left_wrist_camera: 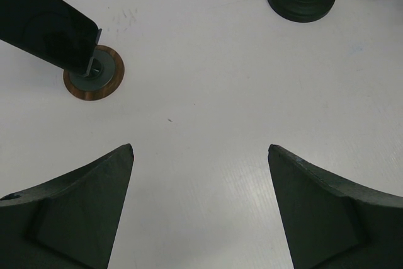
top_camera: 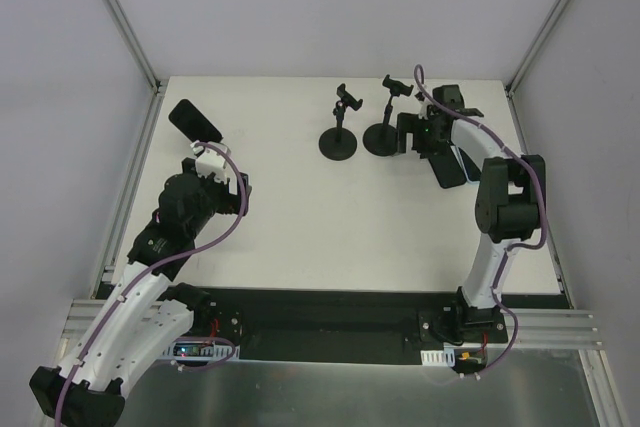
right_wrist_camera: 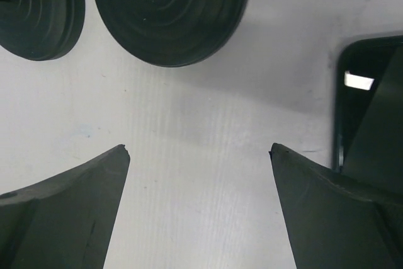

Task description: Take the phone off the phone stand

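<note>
You are working in a robotics lab test cell, not a home or a shop. Your white table [top_camera: 300, 247] is boxed in by plain pale walls [top_camera: 330, 7], with bare aluminium struts [top_camera: 120, 15] rising from its far corners. Along the near edge, a black mounting plate [top_camera: 330, 322] and slotted aluminium rails [top_camera: 560, 325] carry exposed purple cables [top_camera: 243, 202] and small circuit boards [top_camera: 197, 350].
</note>
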Controlling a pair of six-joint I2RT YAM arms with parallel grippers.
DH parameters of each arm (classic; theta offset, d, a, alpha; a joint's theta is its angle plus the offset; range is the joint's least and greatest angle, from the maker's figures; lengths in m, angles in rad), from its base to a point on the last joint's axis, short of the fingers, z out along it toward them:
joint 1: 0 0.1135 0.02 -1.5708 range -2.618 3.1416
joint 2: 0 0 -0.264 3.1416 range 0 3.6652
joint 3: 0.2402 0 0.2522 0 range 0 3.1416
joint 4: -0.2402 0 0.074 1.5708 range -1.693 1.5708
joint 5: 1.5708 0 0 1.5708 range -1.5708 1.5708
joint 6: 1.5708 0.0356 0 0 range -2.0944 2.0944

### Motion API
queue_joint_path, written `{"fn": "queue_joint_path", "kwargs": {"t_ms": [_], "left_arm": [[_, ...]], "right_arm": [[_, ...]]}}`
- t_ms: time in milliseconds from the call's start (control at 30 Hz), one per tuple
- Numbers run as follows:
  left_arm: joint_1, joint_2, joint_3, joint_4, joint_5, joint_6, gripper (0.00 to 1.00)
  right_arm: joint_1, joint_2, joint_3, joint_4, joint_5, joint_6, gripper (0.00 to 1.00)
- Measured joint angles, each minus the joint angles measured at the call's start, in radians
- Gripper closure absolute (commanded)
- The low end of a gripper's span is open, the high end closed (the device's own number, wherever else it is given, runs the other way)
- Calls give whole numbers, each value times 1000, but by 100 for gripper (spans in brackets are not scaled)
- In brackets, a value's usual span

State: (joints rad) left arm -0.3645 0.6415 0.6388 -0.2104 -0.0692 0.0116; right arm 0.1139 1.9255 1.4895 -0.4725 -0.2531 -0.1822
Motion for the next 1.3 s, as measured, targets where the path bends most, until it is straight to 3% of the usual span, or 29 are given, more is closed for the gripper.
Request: {"fn": "queue_joint_path", "kwargs": {"t_ms": [333, 900, 1133, 1300], "left_arm": [[0, -5, 0, 0, 0, 0, 13], [0, -7, 0, 0, 0, 0, 13], [0, -2, 0, 0, -3, 0, 12], [0, 10, 0, 2, -28, 0, 11]], "right_arm": [[13, 85, -16, 91, -20, 110, 4], [-95, 81, -105, 245, 20, 312, 4], [-99, 19, -181, 259, 22, 327, 4], [-105, -148, -298, 269, 12, 330, 4]]}}
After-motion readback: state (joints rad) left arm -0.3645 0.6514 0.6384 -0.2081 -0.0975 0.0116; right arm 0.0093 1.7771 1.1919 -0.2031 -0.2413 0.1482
